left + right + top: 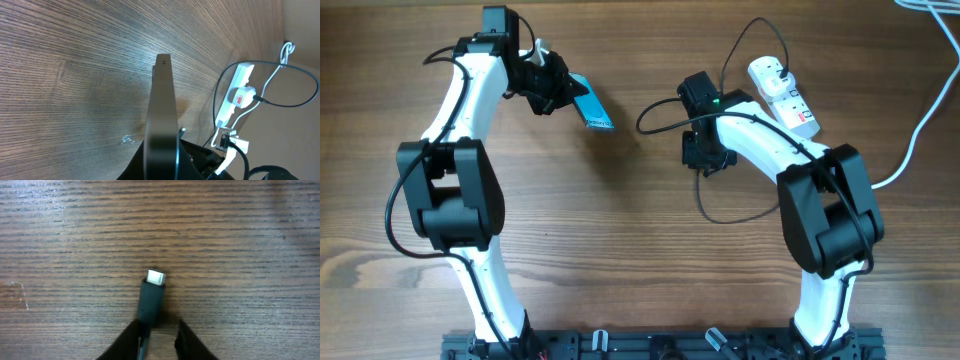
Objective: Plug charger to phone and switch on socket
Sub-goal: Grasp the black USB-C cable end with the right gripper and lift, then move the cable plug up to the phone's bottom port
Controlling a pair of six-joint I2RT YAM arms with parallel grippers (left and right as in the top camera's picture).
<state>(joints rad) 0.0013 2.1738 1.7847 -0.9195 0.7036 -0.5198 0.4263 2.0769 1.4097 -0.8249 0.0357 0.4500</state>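
Left end effector (564,91) is clamped on the phone (593,108). Right end effector (158,342) has its jaws a bit apart, charger (151,300) plug poking out between them.

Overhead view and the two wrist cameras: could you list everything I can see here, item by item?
Flat rectangular smartphone with a teal-blue screen: one, blue, upper left, held in the left gripper.
White oblong power strip: one, white with red marks, upper right of the table.
Thin black charger cable: one, black, running from a white adapter on the power strip to a small plug tip.
Thick white cord: one, white, far right.
Wooden table: one, brown, under everything.
Robot arms: two, white and black. The left gripper is shut on the smartphone, and the right gripper has its fingers either side of the plug tip.
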